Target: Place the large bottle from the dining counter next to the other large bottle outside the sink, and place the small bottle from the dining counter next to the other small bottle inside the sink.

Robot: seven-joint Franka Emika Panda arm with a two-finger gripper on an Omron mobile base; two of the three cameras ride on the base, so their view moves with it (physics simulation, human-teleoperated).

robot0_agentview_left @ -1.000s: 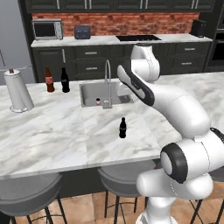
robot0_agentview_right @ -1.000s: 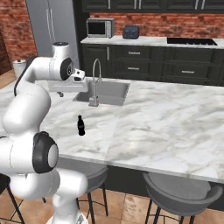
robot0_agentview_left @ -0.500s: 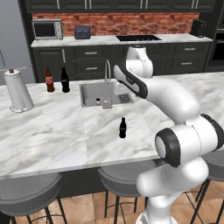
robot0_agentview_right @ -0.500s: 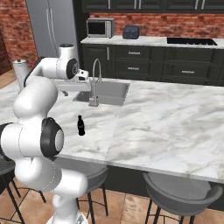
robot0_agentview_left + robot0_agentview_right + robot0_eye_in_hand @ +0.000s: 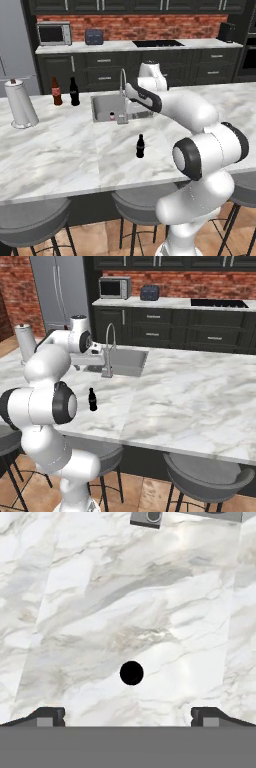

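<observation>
Small bottle upright on the marble bench, long axis vertical, neck pointing straight up; standing alone on the near side of the sink, just in front of the faucet base; seen from the hand camera as a round black disc, cap end-on, pointing at the lens. Gripper hanging above it, looking straight down; fingertips set wide apart, one to each side of the bottle top; fully open, gripping nothing, touching nothing. Large bottle, brown with a red band, upright at the far left of the bench, just beside the other large bottle, black and equally upright, both outside the basin. Other small bottle, reddish, standing low inside the basin. Paper towel roll upright near the left edge.
</observation>
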